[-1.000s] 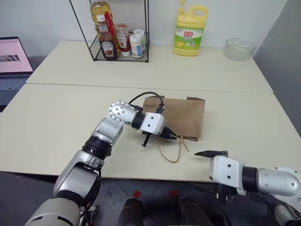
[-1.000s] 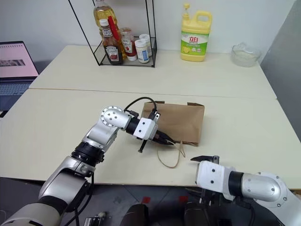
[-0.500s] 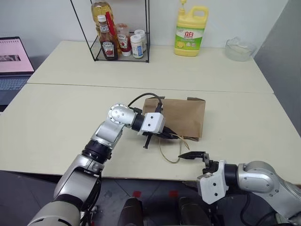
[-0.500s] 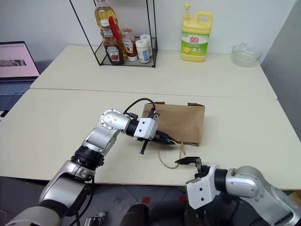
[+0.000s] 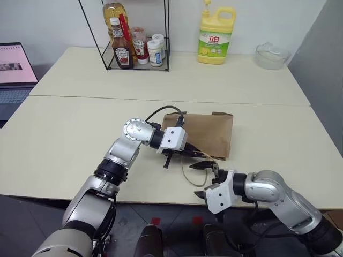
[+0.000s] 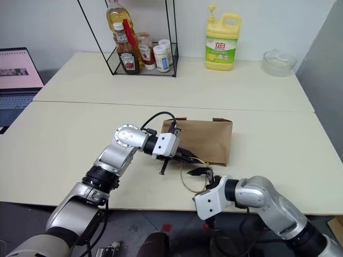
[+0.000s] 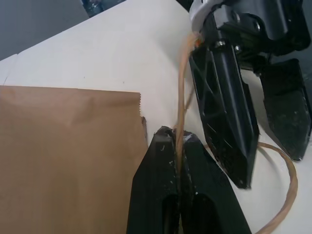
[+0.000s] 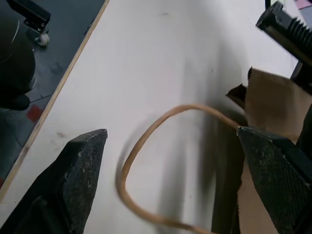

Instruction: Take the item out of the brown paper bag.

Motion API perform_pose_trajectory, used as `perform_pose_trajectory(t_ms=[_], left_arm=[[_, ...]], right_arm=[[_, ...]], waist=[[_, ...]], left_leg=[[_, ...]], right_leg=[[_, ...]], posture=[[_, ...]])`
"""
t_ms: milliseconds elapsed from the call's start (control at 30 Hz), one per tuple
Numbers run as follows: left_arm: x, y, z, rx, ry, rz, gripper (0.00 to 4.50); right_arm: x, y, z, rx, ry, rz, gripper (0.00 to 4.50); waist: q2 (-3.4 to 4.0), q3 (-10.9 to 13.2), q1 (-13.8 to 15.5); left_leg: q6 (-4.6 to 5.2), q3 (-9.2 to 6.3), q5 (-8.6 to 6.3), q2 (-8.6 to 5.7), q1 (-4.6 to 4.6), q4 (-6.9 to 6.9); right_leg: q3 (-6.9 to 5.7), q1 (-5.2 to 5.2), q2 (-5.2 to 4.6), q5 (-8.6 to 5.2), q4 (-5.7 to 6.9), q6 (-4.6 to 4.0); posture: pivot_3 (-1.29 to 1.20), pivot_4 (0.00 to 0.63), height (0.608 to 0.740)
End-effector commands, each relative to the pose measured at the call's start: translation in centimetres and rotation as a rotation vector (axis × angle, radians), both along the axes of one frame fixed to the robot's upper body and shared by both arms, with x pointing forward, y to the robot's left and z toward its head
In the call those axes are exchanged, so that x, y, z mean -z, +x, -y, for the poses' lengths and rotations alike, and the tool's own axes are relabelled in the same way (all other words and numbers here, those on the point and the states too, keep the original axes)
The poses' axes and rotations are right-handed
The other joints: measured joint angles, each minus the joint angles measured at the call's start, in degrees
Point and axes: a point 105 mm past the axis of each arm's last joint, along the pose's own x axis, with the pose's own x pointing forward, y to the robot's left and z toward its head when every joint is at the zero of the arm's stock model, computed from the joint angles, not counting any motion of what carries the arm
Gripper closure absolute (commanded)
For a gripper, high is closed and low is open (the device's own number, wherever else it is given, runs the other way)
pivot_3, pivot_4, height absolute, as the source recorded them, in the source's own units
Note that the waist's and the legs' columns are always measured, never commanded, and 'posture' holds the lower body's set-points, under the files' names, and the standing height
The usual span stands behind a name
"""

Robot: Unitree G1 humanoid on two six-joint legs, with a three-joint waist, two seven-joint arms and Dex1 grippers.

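1. Brown paper bag lies flat on the bench, mouth toward the near edge, one cord handle looping out onto the bare top. Left tool sits at the bag's mouth; right tool hovers just beside it, over the loop. No item visible outside the bag, so judged to be inside and unseen; extraction not yet begun, only the opening being prepared.

2. Right eye view: same layout, with the rack of sauce bottles and yellow jug well apart at the back, untouched.

3. Left wrist view: adds what the head views cannot settle, namely fingers pressed together and clamped on a tan cord handle, which runs up between them. Bag's serrated mouth edge just beside. Right tool's black fingers close by, spread.

4. Right wrist view: fingers wide apart, nothing between them but the cord loop on the bench below; corner of the bag ahead. Left to do: open the mouth, reach in, draw the item out.
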Motion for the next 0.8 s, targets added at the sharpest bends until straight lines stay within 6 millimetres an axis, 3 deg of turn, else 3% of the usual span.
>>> perform_pose_trajectory(t_ms=[33,367,567,800], left_arm=[[-1.4,0.3,0.0,0.002,-0.030,0.051,4.50],[-1.8,0.7,-0.2,-0.012,-0.036,0.061,4.50],[-3.0,1.3,0.2,-0.048,-0.092,0.018,4.50],[-7.8,3.1,1.2,-0.154,-0.251,-0.077,4.50]], right_arm=[[1.7,0.6,0.5,0.040,-0.044,-0.035,0.94],[3.4,0.2,1.5,0.087,-0.055,-0.129,4.46],[4.0,0.2,1.7,0.076,-0.101,-0.125,4.46],[5.1,-0.8,1.6,0.059,-0.134,-0.178,4.46]], waist=[[0.01,0.0,0.0],[0.01,0.0,0.0],[0.00,0.0,0.0],[-0.01,0.0,0.0]], left_leg=[[0.00,0.00,0.00,0.00,0.00,0.00],[0.02,0.00,0.02,-0.01,0.04,0.02],[0.02,0.00,0.02,-0.01,0.04,0.02],[0.03,-0.02,0.03,-0.01,0.05,0.03]], right_leg=[[0.00,0.00,0.00,0.00,0.01,0.00],[0.00,0.05,0.00,0.00,0.06,0.00],[-0.01,0.06,0.00,0.00,0.07,0.00],[-0.02,0.09,0.00,0.00,0.08,0.01]], posture=[[0.00,0.150,0.740],[0.00,0.150,0.740],[0.00,0.150,0.740],[0.00,0.150,0.740]])
